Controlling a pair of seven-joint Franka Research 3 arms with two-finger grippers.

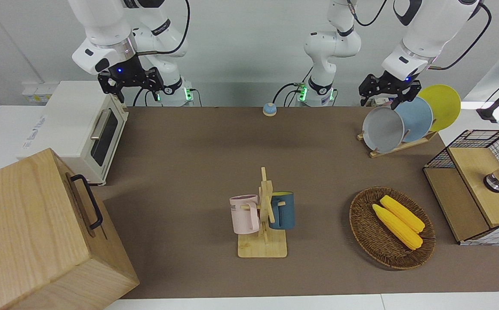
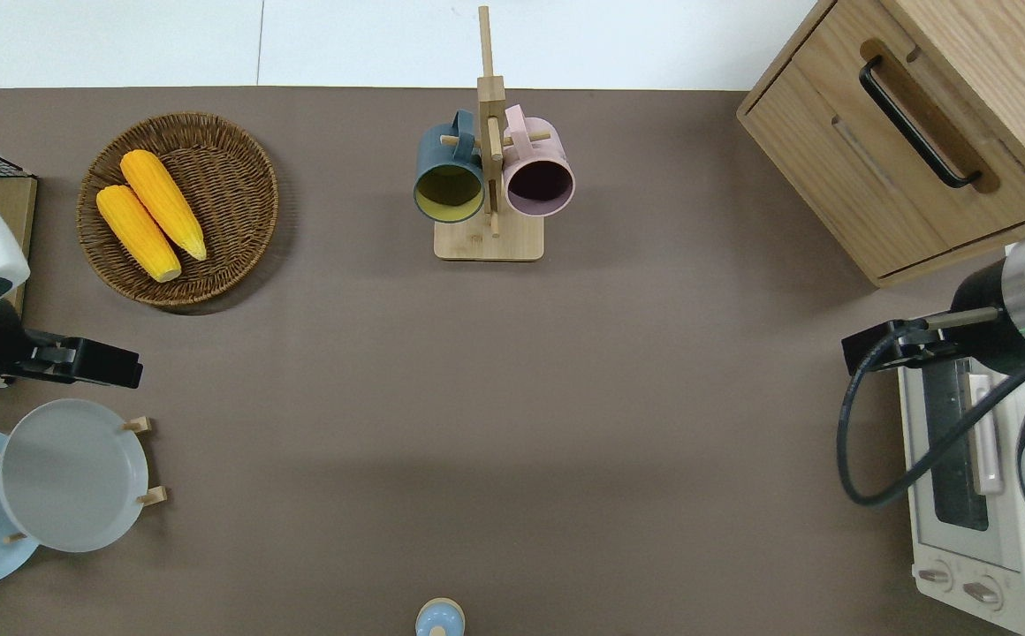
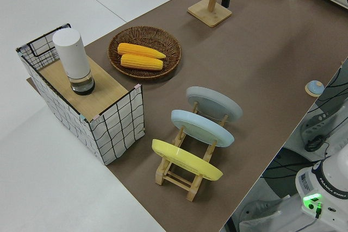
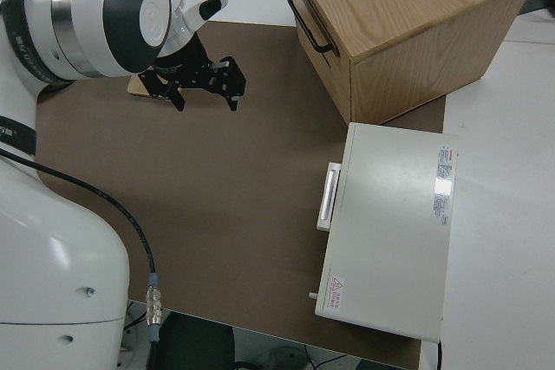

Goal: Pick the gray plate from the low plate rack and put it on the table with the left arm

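The gray plate (image 1: 383,129) leans in the low plate rack (image 1: 404,145), in the end slot toward the table's middle. It also shows in the overhead view (image 2: 71,474) and the left side view (image 3: 213,104). My left gripper (image 1: 388,98) is open and empty, up in the air. Seen from overhead, the left gripper (image 2: 79,362) is over the brown mat of the table (image 2: 512,397), between the rack (image 2: 148,459) and the wicker basket. It does not touch the plate. My right gripper (image 1: 131,84) is open and parked.
A light-blue plate (image 1: 417,116) and a yellow plate (image 1: 443,103) lean in the same rack. A wicker basket (image 1: 363,232) holds two corn cobs. A mug stand (image 1: 264,215), a wire basket (image 1: 473,142), a toaster oven (image 1: 73,125) and a wooden box (image 1: 38,232) stand around.
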